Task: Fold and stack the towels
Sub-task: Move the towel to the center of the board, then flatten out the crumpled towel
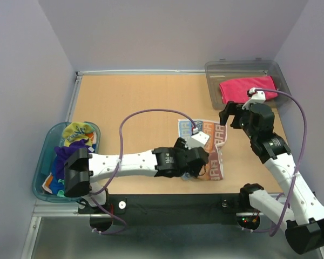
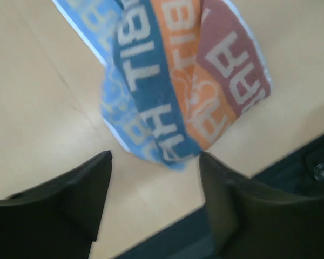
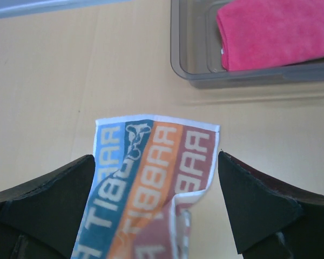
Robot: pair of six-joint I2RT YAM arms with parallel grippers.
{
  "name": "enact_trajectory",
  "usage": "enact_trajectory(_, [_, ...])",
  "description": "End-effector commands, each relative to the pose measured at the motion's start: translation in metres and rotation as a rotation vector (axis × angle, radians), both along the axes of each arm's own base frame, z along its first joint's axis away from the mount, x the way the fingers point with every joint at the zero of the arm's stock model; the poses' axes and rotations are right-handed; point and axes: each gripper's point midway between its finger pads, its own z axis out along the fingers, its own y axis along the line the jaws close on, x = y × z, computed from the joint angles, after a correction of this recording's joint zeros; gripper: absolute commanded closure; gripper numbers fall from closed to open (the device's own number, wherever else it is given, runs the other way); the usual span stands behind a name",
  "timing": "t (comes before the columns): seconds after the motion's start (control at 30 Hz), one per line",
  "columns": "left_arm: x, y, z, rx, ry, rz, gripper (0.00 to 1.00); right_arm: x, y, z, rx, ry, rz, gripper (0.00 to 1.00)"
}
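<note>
Top external: rumpled striped towel

a lab booth: plain walls enclose a wooden table.

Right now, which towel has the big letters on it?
The striped towel on the table, with blue, orange and pink bands. The magenta towel in the grey bin is plain; no letters show on the towels bunched in the blue tub.
</note>
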Motion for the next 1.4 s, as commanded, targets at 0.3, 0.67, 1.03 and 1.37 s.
enact_trajectory(0.3, [0.036, 0.014, 0.045, -0.384, -0.002, 0.107, 0.14, 0.021, -0.016, -0.118, -0.081, 0.344, -0.159, 0.14])
enact_trajectory(0.67, [0.178, 0.001, -0.026, -0.063, -0.084, 0.159, 0.16, 0.057, -0.048, -0.178, 0.001, 0.517, -0.229, 0.38])
enact_trajectory(1.03, [0.251, -0.013, -0.064, -0.006, -0.070, 0.191, 0.22, 0.080, -0.064, -0.197, 0.004, 0.530, -0.255, 0.51])
enact_trajectory(1.37, [0.272, -0.014, -0.101, 0.034, -0.049, 0.222, 0.24, 0.101, -0.063, -0.213, -0.009, 0.543, -0.247, 0.58])
